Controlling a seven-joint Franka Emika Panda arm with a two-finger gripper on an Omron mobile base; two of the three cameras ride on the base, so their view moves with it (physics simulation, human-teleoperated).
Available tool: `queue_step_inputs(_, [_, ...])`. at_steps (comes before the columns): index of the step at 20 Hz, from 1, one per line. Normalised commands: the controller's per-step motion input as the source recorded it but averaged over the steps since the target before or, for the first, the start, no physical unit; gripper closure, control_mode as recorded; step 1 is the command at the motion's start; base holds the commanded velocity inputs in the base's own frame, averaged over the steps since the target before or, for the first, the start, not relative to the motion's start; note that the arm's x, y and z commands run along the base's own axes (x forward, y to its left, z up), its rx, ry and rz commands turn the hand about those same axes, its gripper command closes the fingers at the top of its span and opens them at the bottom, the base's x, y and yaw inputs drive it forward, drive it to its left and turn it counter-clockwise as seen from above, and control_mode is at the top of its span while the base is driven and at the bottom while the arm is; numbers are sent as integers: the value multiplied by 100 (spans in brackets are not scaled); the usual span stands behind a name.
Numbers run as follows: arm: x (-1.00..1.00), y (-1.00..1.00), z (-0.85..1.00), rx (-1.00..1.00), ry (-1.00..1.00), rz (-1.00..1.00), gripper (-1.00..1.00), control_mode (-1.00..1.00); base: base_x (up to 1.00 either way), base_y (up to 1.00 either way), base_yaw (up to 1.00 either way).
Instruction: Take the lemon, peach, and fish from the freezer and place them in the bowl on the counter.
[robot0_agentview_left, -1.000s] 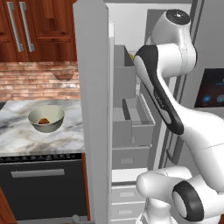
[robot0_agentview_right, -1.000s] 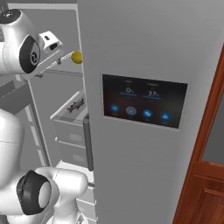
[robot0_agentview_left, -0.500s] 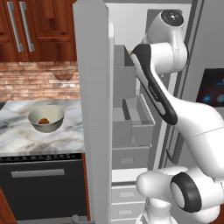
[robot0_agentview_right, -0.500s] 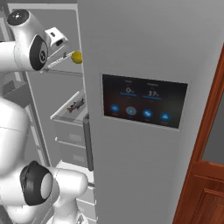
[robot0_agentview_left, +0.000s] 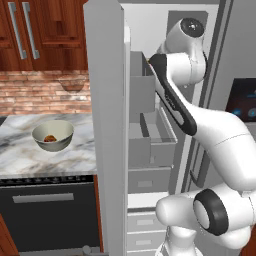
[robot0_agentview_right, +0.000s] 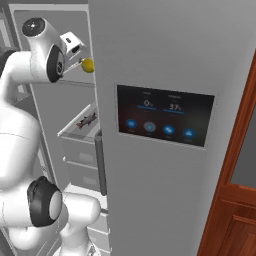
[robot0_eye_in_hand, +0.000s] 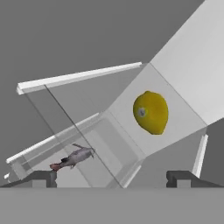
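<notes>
Reaching high into the open freezer, I hold my end effector open, its two dark fingertips spread wide apart with nothing between them. The lemon lies ahead of me on the glass shelf, clear of both tips; from the right base camera it sits just beside my hand. The fish rests lower down in a grey drawer, near my left fingertip in the hand camera. Off to the left, the bowl stands on the marble table with the peach inside it.
</notes>
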Motion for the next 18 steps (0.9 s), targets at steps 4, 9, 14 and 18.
queue_step_inputs(4, [52,0,0,1,2,0,-100,-100,0,0,0])
queue_step_inputs(9, [49,2,0,0,1,0,-100,-100,0,0,0])
queue_step_inputs(14, [45,15,0,0,0,0,-100,-100,0,0,0])
queue_step_inputs(18, [38,13,0,0,0,0,-100,-100,0,0,0])
